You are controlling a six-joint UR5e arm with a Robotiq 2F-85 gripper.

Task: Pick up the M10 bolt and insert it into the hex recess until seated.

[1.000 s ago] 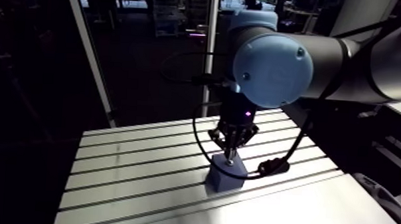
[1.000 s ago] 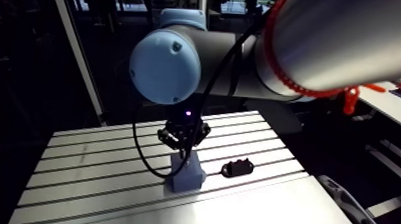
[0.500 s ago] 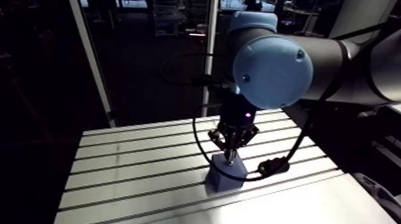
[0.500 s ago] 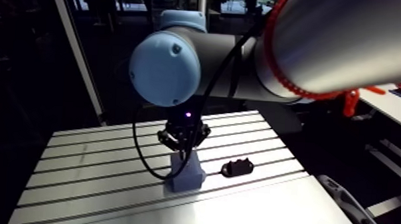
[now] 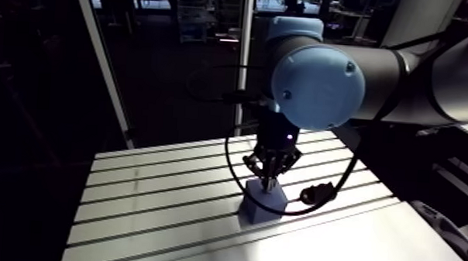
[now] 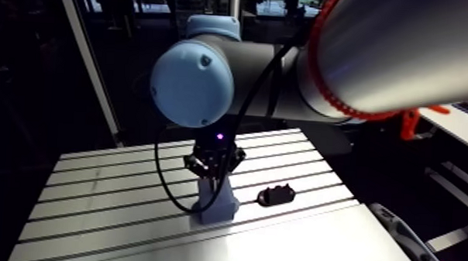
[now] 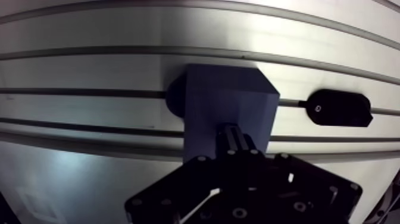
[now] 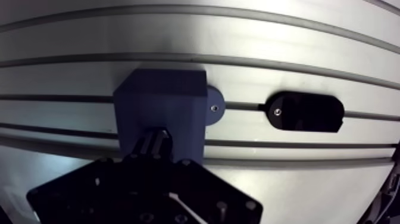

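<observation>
We see a silver-grey tubular arm link [image 5: 435,71] capped by a round light-blue joint cap [image 5: 317,84] with small dark screws [image 5: 351,62]. The black gripper [image 5: 268,177] carries a violet indicator light [image 5: 289,135].

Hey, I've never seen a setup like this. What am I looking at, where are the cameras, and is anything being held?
This is a robot arm with a pincer at its end. Two pictures come from a camera set apart from the arm, looking down at the wrist; two come from a camera on the wrist, looking down past the pincer. Each pair shows one scene. On the slotted metal table stands a blue block, with a black oval piece beside it, not touching. The pincer hangs right over the block. A small bright bit at its tip may be the bolt, but I cannot tell whether it is gripped.
</observation>
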